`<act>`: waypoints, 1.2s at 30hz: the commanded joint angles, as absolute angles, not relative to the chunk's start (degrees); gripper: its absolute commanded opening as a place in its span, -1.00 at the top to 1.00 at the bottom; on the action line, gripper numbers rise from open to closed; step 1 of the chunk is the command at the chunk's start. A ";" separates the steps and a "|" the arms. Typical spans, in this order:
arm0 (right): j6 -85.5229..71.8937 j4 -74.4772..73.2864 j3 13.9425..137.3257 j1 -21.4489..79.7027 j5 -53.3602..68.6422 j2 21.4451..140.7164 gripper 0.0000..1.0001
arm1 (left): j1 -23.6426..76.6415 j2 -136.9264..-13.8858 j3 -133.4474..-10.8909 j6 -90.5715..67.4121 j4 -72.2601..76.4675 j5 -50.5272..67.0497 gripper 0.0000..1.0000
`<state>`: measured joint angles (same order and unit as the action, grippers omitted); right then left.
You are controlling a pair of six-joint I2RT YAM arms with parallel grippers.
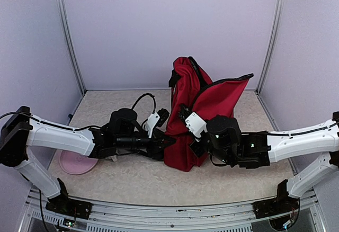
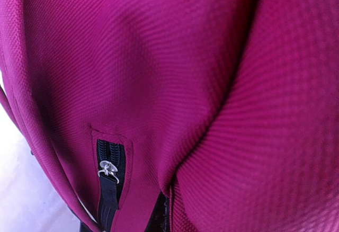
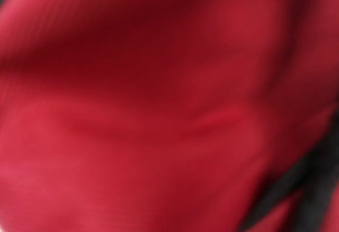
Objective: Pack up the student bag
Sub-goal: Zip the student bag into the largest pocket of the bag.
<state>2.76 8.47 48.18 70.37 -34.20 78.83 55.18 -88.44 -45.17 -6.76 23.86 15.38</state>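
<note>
The student bag, dark red with black trim, stands upright mid-table, its top gaping open. My left gripper presses into the bag's lower left side, shut, with a fold of fabric gathered at it. In the left wrist view red cloth fills the frame, with a black zipper and its silver slider low on the left; the fingers are hidden. My right gripper is buried in the bag's front face, shut against the fabric. The right wrist view shows blurred red cloth with black strips at the lower right.
A pink plate lies on the table at the left, partly under the left arm. A black cable loops behind the left wrist. Enclosure walls and metal posts stand at the back and sides.
</note>
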 commanded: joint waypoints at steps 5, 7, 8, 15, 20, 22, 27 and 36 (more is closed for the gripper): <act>10.98 0.05 60.67 69.19 -41.64 70.38 1.00 | 56.25 -86.85 -46.66 -4.99 23.89 15.10 1.00; 12.33 -1.66 63.35 69.17 -41.01 69.26 1.00 | 56.25 -86.68 -46.67 -4.84 23.57 14.75 1.00; 12.56 -2.54 64.62 69.17 -40.67 68.77 1.00 | 56.25 -86.62 -46.67 -4.71 23.37 14.57 1.00; 14.25 -6.21 68.96 67.48 -40.05 65.04 1.00 | 56.26 -86.31 -46.03 -4.47 22.63 14.15 1.00; 11.74 -8.11 69.13 64.87 -36.03 61.83 1.00 | 56.25 -85.95 -45.40 -4.33 22.32 13.83 1.00; 11.26 -8.62 68.52 64.78 -33.43 62.09 1.00 | 56.25 -85.92 -45.50 -4.31 22.14 13.79 1.00; 6.97 -14.55 68.38 64.80 -24.34 69.00 1.00 | 56.34 -85.31 -45.73 -3.81 21.68 14.17 1.00; -0.40 -17.03 71.19 64.78 -16.74 77.42 1.00 | 58.88 -75.38 -46.93 0.95 18.13 1.06 -0.51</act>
<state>4.38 -17.30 68.84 65.21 -20.73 76.69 56.84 -83.48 -46.37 -3.03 17.26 9.50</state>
